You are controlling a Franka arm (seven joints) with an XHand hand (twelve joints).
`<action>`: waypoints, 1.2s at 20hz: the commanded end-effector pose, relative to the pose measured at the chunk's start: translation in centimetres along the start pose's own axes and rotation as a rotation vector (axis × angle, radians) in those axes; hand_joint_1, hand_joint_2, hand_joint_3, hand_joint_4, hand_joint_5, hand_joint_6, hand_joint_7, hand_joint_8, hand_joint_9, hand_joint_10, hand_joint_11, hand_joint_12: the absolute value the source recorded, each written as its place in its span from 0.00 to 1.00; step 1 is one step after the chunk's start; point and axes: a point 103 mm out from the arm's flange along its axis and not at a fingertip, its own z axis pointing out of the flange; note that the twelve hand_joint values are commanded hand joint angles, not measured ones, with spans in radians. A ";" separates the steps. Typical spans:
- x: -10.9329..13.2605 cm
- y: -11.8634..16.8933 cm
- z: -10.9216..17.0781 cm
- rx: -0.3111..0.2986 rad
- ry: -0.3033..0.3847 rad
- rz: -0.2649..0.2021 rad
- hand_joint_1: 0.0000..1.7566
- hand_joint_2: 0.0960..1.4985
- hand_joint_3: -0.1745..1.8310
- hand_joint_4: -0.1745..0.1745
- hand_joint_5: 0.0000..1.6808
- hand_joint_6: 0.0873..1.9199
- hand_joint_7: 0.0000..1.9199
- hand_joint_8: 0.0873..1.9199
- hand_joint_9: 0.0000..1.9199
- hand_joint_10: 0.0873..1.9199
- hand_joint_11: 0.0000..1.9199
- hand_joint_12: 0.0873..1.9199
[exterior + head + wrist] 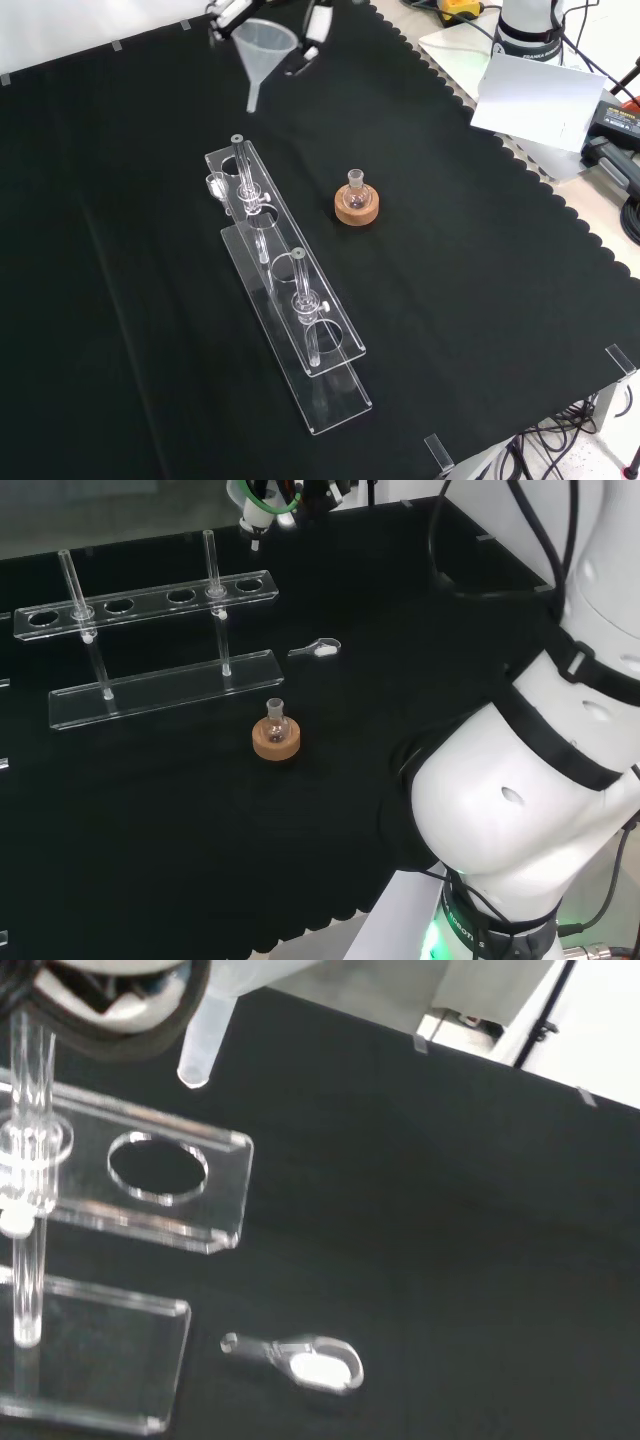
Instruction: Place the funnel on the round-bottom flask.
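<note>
A clear funnel (266,42) hangs high above the far end of the cloth, its stem pointing down. The hand (317,26) is shut on the funnel, with fingers on both sides of its cone. In the head view the funnel (256,518) and the hand (320,492) sit at the top edge. The small round-bottom flask (356,188) stands upright on a cork ring (356,210) mid-cloth, well apart from the funnel; the head view has this flask (275,718) in the middle. The wrist view looks past the funnel's stem (205,1045).
A clear test tube rack (288,300) with two tubes lies beside the flask, below the funnel's stem. A small clear spoon-like piece lies near the rack's end. White arm links (520,780) stand at the right of the head view. A paper sheet (535,100) lies beyond the cloth's edge.
</note>
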 end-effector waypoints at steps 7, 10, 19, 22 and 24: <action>1.4 -9.3 1.1 0.093 -0.094 0.053 0.52 0.44 0.39 0.40 0.46 0.40 0.40 0.36 0.59 0.20 0.44 0.54; 2.0 -10.5 2.1 0.112 -0.112 0.053 0.52 0.44 0.40 0.41 0.46 0.40 0.40 0.36 0.59 0.20 0.44 0.54; 3.8 -10.4 6.8 0.192 -0.112 0.025 0.52 0.44 0.40 0.40 0.47 0.40 0.40 0.36 0.60 0.19 0.45 0.54; 4.5 -10.1 8.8 0.219 -0.104 0.014 0.52 0.44 0.40 0.40 0.47 0.40 0.40 0.36 0.60 0.19 0.45 0.54; 4.7 -9.9 9.8 0.232 -0.097 0.010 0.52 0.44 0.40 0.39 0.47 0.40 0.40 0.36 0.60 0.19 0.45 0.54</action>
